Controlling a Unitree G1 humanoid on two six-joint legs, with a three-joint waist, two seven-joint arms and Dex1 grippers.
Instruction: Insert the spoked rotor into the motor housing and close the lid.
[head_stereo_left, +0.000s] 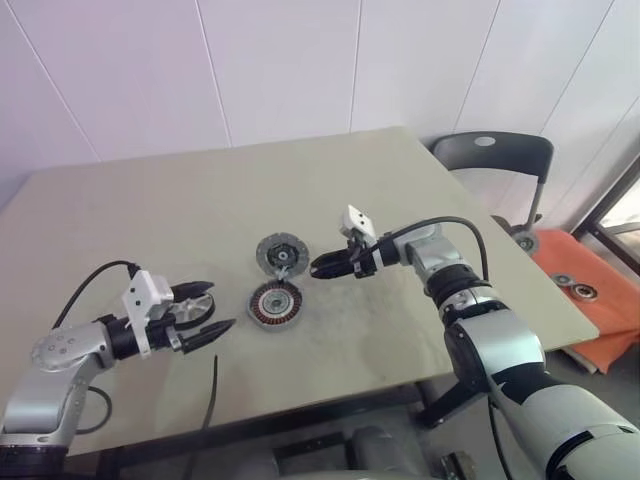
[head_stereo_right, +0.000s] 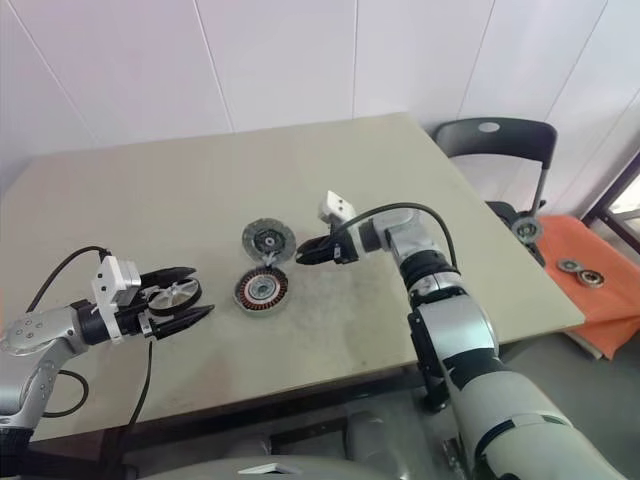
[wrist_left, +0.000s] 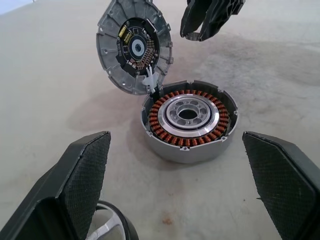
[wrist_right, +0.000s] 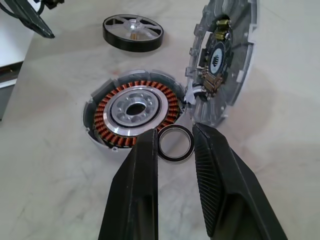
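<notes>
here the rotor (wrist_right: 133, 33) is partly hidden between the left gripper (head_stereo_left: 205, 310)'s wide-spread jaws in the head views; from the right wrist it is seen lying flat on the tabletop (head_stereo_left: 200, 200), dark-rimmed with pale spokes, held by nothing. in the left wrist view just a cut-off arc of it is seen. the housing (head_stereo_left: 275, 304) sits near the tabletop's middle, copper windings up. the lid (head_stereo_left: 280, 254) is propped open at its far edge, tilted, its inner face with small parts shown; no writing on it can be read. a thin dark ring (wrist_right: 175, 143) is held between the narrow jaws of the right gripper (head_stereo_left: 322, 267), above the housing's edge. the tabletop is beige and faintly stained. white panelled walls, a dark chair (head_stereo_left: 495, 160) and an orange mat (head_stereo_left: 590, 290) with round parts, too small to identify, are seen beyond.
</notes>
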